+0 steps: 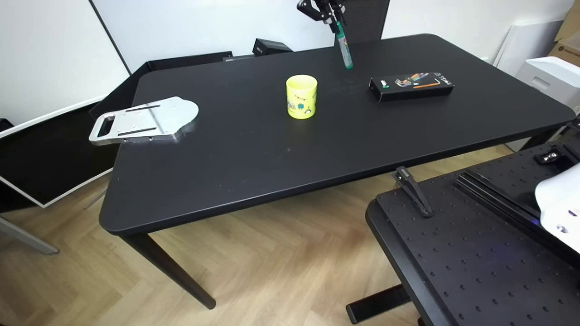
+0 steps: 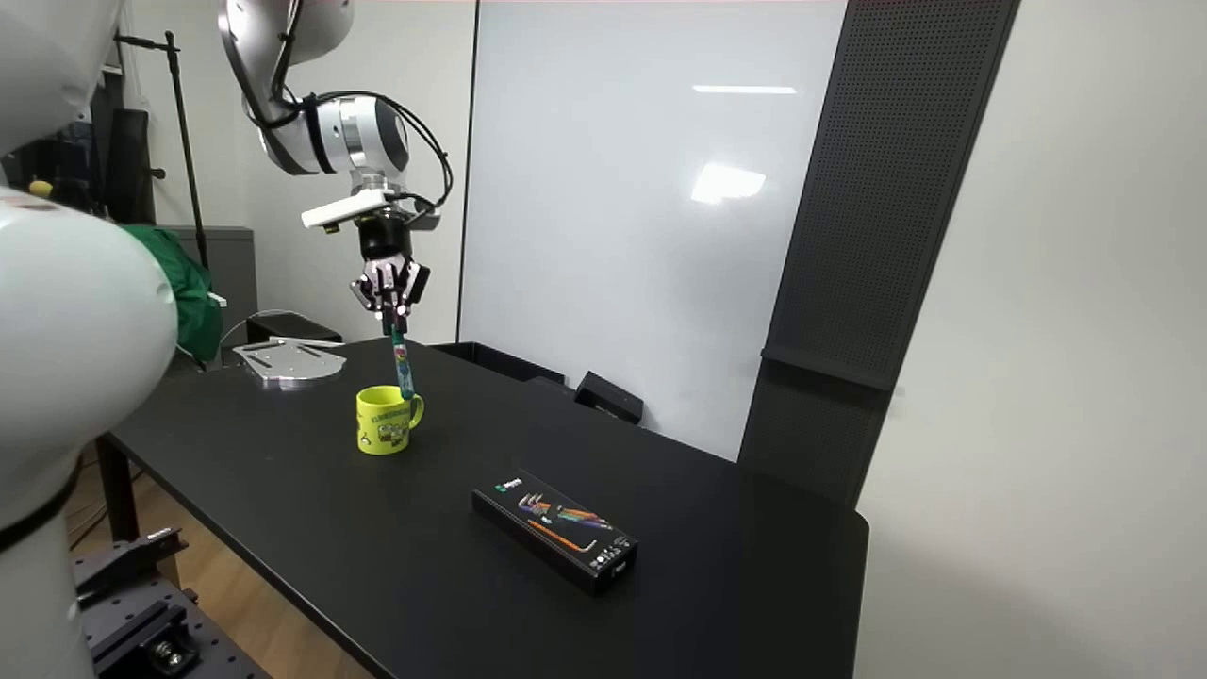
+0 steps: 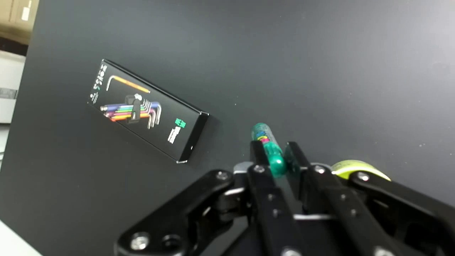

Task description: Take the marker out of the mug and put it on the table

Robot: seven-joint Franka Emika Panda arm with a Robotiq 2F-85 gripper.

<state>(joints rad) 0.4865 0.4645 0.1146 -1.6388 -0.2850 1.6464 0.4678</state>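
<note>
The green marker (image 1: 344,50) hangs nearly upright, slightly tilted, outside the mug and above the table. It also shows in an exterior view (image 2: 403,366) and in the wrist view (image 3: 262,132). My gripper (image 3: 274,147) is shut on the marker's upper green end; the gripper shows in both exterior views (image 1: 336,26) (image 2: 394,322). The yellow-green mug (image 1: 301,99) stands upright on the black table (image 1: 226,167). In an exterior view the marker's lower tip overlaps the handle side of the mug (image 2: 382,424). In the wrist view the mug (image 3: 355,167) is partly hidden behind the right finger.
A flat black box (image 1: 412,88) with tool pictures lies on the table, also in the wrist view (image 3: 142,110). A silver metal plate (image 1: 165,120) overhangs the table's end. A black perforated platform (image 1: 453,235) stands beside the table. A whiteboard (image 2: 641,189) stands behind it.
</note>
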